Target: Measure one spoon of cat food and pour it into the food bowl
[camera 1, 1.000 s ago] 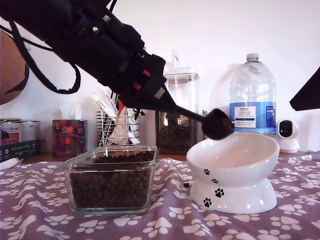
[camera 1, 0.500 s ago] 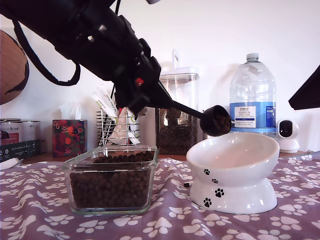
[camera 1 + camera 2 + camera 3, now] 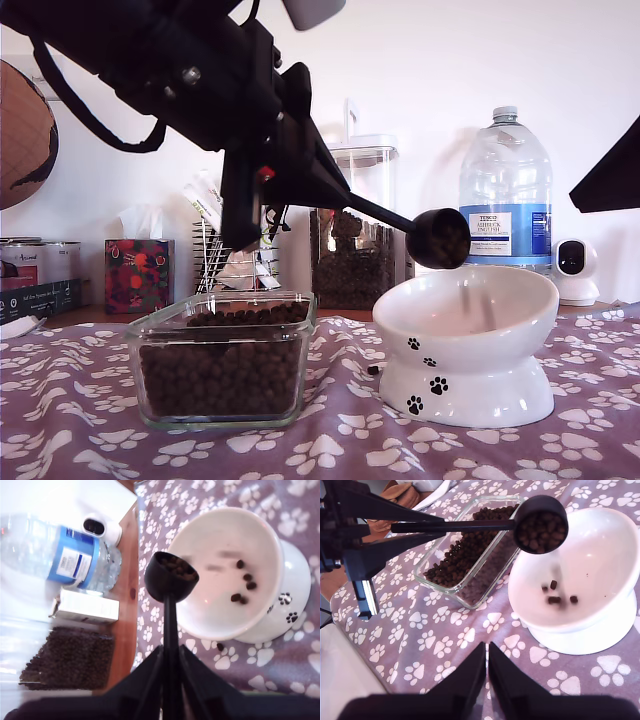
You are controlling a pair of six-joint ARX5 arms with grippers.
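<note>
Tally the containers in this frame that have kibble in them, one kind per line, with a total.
Square glass container: 1
Tall clear canister at the back: 1
White food bowl, a few pellets: 1
Black spoon, cup still loaded: 1
Total: 4

The exterior view sat low at the worktop's (image 3: 330,450) front edge, close in, facing the back wall. The first wrist view looked steeply down from above, close over the food bowl (image 3: 225,570). The second wrist view looked down from farther off, across the worktop. All three shared that bowl and the spoon (image 3: 540,517).
</note>
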